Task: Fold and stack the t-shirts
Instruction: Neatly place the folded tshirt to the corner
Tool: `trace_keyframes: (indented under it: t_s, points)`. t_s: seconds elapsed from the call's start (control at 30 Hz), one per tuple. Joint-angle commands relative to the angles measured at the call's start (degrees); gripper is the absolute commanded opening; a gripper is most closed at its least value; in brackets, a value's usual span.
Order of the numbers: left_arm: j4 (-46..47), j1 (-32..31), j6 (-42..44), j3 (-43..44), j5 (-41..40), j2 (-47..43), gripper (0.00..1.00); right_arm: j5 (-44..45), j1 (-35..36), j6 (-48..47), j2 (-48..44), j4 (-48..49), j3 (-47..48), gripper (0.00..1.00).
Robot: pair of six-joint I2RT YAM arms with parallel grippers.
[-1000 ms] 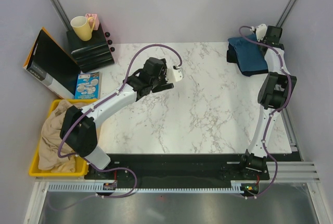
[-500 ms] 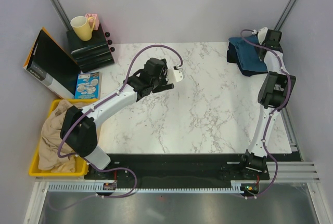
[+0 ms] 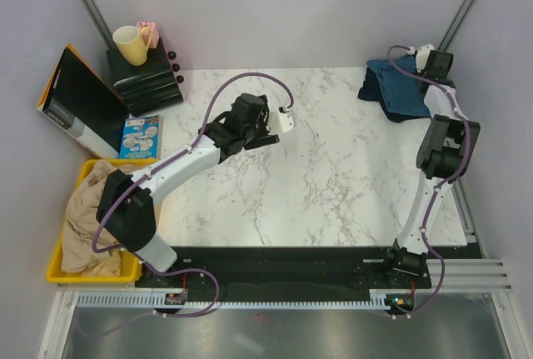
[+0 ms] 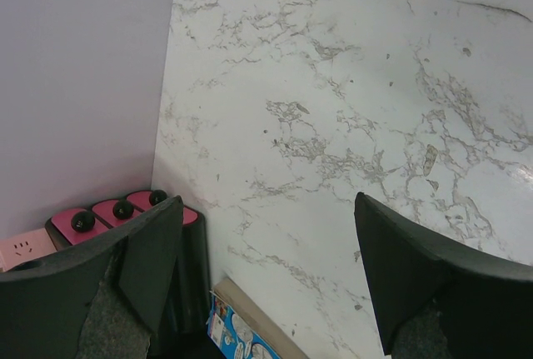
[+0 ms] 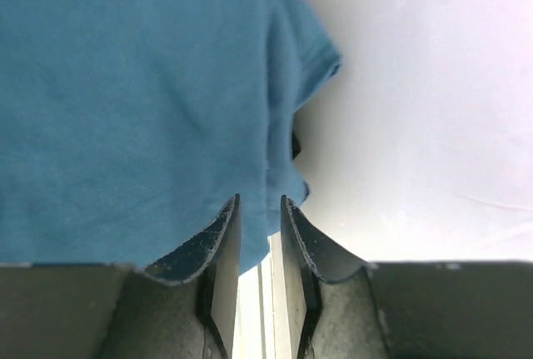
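Here the right pincer (image 5: 260,202) sits at the edge of the steel-blue t-shirt (image 5: 125,84), its jaws only a narrow slit apart. A fold of the cloth hangs down to the mouth of the slit, but whether it is pinched cannot be told. The shirt spreads ahead and to the left of that pincer, touching the navy t-shirt (image 3: 410,102) at the far right corner of the bench (image 3: 333,167). The left pincer (image 4: 266,209) hovers wide open over the marble, holding nothing, well apart from both shirts.
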Motion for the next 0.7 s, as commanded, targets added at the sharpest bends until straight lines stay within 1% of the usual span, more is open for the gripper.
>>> trace_keyframes:
  t_s: [0.0, 0.07, 0.13, 0.2, 0.27, 0.43, 0.53, 0.67]
  points:
    - [-0.2, -0.43, 0.6, 2.27, -0.74, -0.93, 0.9, -2.48, 0.45, 4.61, -5.76, 1.63, 0.67, 0.33]
    - [-0.11, -0.43, 0.78, 2.09, -0.83, -1.2, 0.9, -4.32, 0.45, 5.76, -6.81, 1.71, 0.24, 0.32]
    - [-0.11, -0.43, 0.78, 2.0, -0.83, -1.46, 0.9, -8.45, 0.54, 7.34, -7.78, 1.54, 0.14, 0.18]
    - [-0.02, -0.43, 0.78, 1.57, -0.74, -1.46, 0.9, -12.05, 0.89, 8.22, -6.91, 0.14, 1.54, 0.0]
    - [-0.02, -0.43, 1.04, 1.56, -0.65, -1.46, 0.9, -15.39, 1.07, 9.28, -5.24, -2.66, 3.56, 0.0]
    - [-0.02, -0.43, 1.66, 1.12, -0.57, -1.72, 0.9, -23.65, 1.33, 12.97, 1.35, -5.23, 9.1, 0.0]
    - [0.15, -0.43, 1.75, 0.07, -0.57, -2.16, 0.9, -25.07, 2.03, 14.2, 4.51, -5.4, 11.04, 0.0]
    - [0.24, -0.43, 1.74, -1.42, -0.13, -2.6, 0.9, -26.39, 5.01, 12.02, 6.89, -5.58, 10.7, 0.0]
